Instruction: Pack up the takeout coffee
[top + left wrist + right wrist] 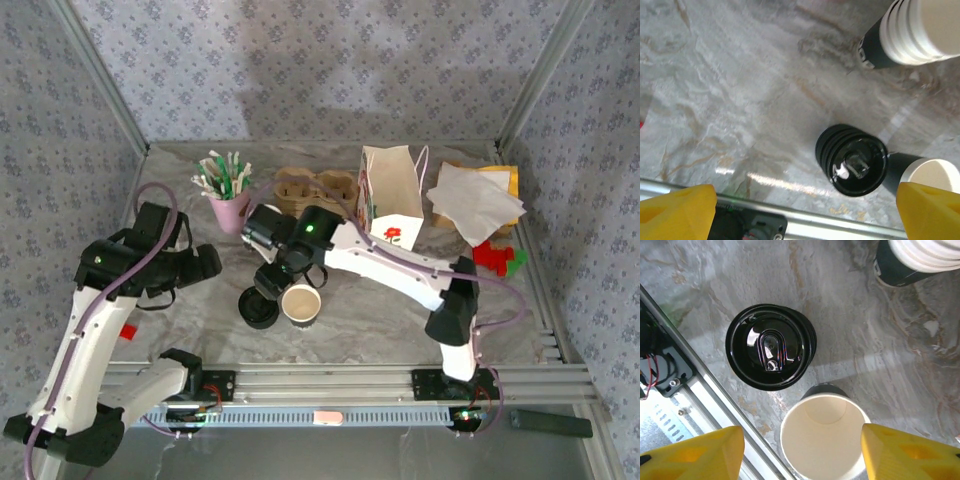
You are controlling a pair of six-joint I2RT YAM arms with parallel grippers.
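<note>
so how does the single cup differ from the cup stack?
The single paper cup is one cup showing its empty white inside; the cup stack shows several nested white rims. The single paper cup stands right beside the pile of black lids; the cup stack stands farther from it. Shared: both white, lidless, with a black lower part.

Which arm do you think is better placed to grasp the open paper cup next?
Right, most likely. The right end effector hangs over the open paper cup, a finger on each side. The left end effector sits off to the left, the lid pile between it and the cup.
</note>
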